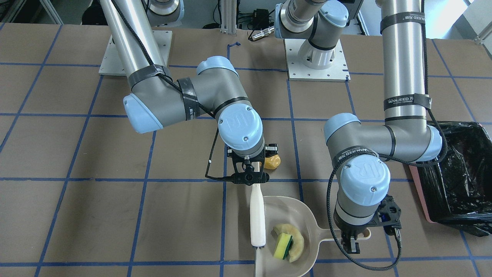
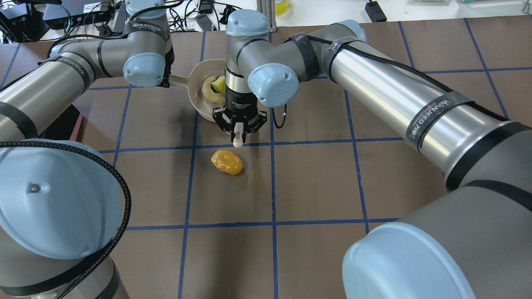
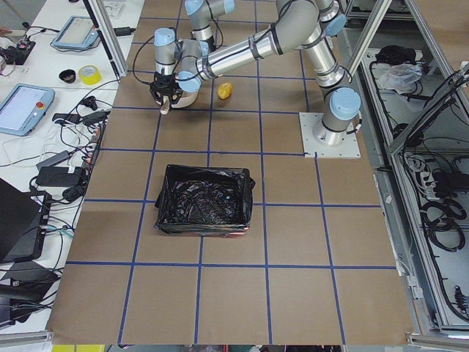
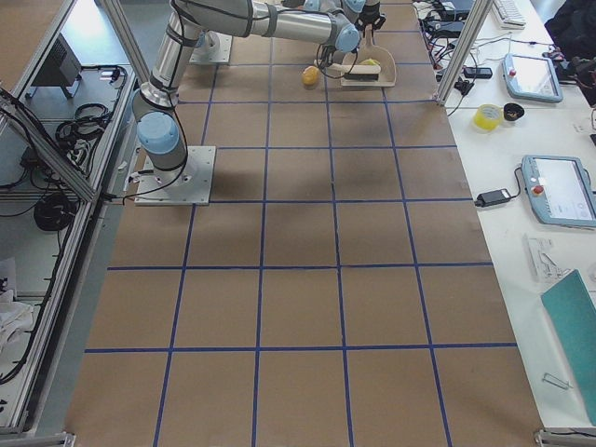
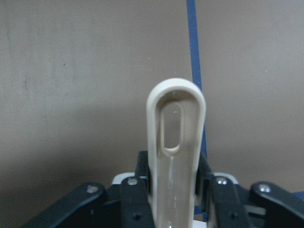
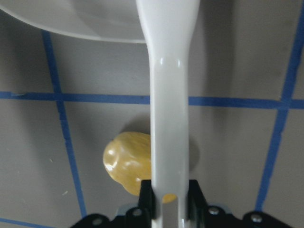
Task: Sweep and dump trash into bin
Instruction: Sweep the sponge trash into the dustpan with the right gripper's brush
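Note:
The beige dustpan (image 1: 284, 211) is held up above the table. It holds the pale crescent piece (image 1: 296, 240) and the yellow-and-green sponge block (image 1: 283, 246). My left gripper (image 1: 351, 242) is shut on the dustpan's handle (image 5: 175, 123). My right gripper (image 1: 250, 177) is shut on the cream hand brush (image 1: 257, 215), whose head lies along the dustpan's edge. The orange-yellow lump (image 1: 272, 161) sits on the table outside the pan, right by the right gripper (image 2: 237, 132); it also shows under the brush handle in the right wrist view (image 6: 126, 161). The pink-sided bin (image 1: 457, 173) with its black bag stands beyond the left arm.
Two arm base plates (image 1: 317, 65) sit at the robot's side of the table. Blue tape lines grid the brown table top. A side bench with tablets and a tape roll (image 3: 89, 74) runs along the far edge, behind the dustpan.

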